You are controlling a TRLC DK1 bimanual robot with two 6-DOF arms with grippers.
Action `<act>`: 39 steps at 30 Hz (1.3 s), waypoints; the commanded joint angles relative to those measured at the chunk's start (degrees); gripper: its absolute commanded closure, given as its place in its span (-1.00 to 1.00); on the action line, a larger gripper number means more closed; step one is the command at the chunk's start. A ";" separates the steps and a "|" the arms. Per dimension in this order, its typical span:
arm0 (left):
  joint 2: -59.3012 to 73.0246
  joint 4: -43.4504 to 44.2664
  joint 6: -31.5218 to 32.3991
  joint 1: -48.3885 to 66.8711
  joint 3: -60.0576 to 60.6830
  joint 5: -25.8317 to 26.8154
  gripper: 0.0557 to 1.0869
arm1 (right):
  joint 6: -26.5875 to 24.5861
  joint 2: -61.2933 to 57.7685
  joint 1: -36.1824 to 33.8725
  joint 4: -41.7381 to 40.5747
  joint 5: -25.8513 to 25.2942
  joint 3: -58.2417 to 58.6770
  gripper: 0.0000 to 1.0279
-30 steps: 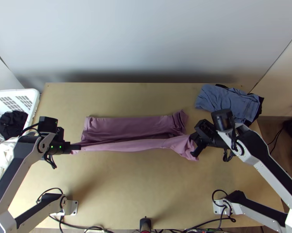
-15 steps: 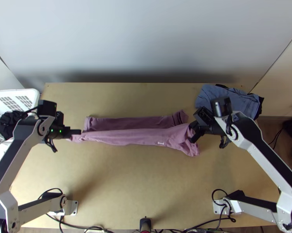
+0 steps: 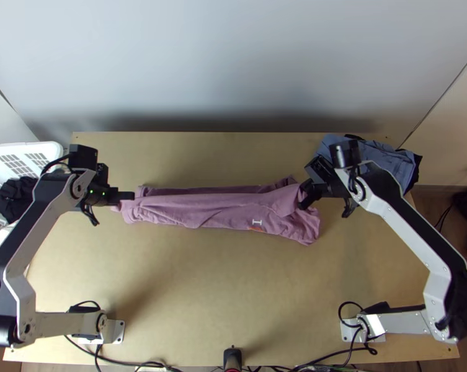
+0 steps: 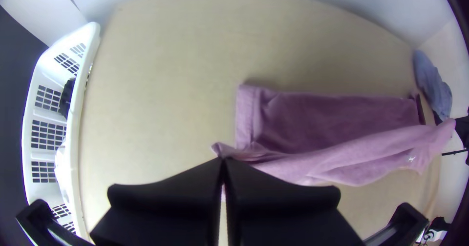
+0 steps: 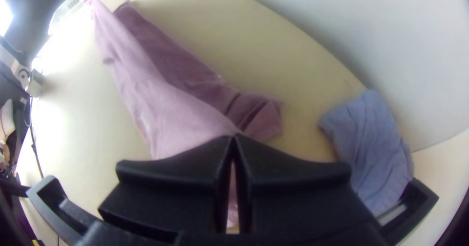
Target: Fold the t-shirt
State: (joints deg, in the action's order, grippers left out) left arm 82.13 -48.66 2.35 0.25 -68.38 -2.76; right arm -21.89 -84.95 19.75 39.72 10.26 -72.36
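My left gripper [image 3: 133, 195] is at the left end of the pink t-shirt [image 3: 221, 214], shut on an edge of it; in its wrist view the left gripper [image 4: 223, 161] pinches the cloth at the fingertips. At the shirt's right end, my right gripper [image 3: 302, 197] is shut on another part, and in the right wrist view the right gripper [image 5: 233, 139] has cloth at its tips. Between the two grippers the held edge is stretched in a raised band, its near part hanging toward the table's front. Behind it a darker layer lies flat on the table.
Folded blue cloth [image 3: 382, 162] with something black beneath it lies at the back right corner. A white basket [image 3: 54, 150] with dark and white cloth stands at the left edge. Bare wood [image 3: 214, 291] stretches in front of the shirt.
Both grippers have moved toward the table's back, carrying the held edge over the darker layer. More of the shirt's near face, with a small white mark, shows now.
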 commanded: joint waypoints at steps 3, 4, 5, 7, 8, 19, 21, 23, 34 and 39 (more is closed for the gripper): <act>4.09 1.73 -0.06 0.45 -2.46 -0.05 0.93 | 0.00 -6.64 -0.85 -1.76 -0.07 -3.05 0.95; 4.44 1.82 -0.15 0.36 -2.72 -0.05 0.93 | 0.00 -7.16 -1.03 -1.93 -0.07 -3.40 0.95; 4.80 1.91 -0.15 0.36 -3.08 -0.05 0.93 | 0.00 -7.69 -1.20 -2.28 -0.07 -3.76 0.95; 5.76 1.99 -0.15 0.10 -3.78 -0.05 0.93 | 0.00 -9.01 -1.55 -2.55 -0.15 -4.90 0.95; 6.20 1.99 -0.24 -0.08 -4.13 -0.05 0.93 | 0.00 -9.71 -1.73 -2.55 -0.15 -5.60 0.95; 11.92 2.61 -0.24 -0.08 -7.47 -0.31 0.93 | -0.08 -17.89 -2.61 -2.55 -0.15 -12.11 0.95; 12.79 2.87 -0.33 0.01 -7.91 -0.40 0.93 | -0.08 -19.29 -2.78 -2.55 -0.15 -12.98 0.95; 13.76 2.87 -0.33 0.01 -8.61 -0.40 0.93 | -0.26 -20.52 -3.05 -2.64 -0.15 -13.69 0.95; 19.30 3.58 -0.42 0.98 -11.69 -0.57 0.93 | -0.70 -25.36 -4.19 -2.99 -0.15 -14.57 0.95; 21.23 3.93 -0.42 1.86 -12.30 -0.66 0.93 | -0.70 -26.67 -4.19 -3.69 -0.15 -14.13 0.95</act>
State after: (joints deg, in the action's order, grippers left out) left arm 100.60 -45.21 1.91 1.17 -79.53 -3.29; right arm -22.57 -109.47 15.75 36.73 10.11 -86.56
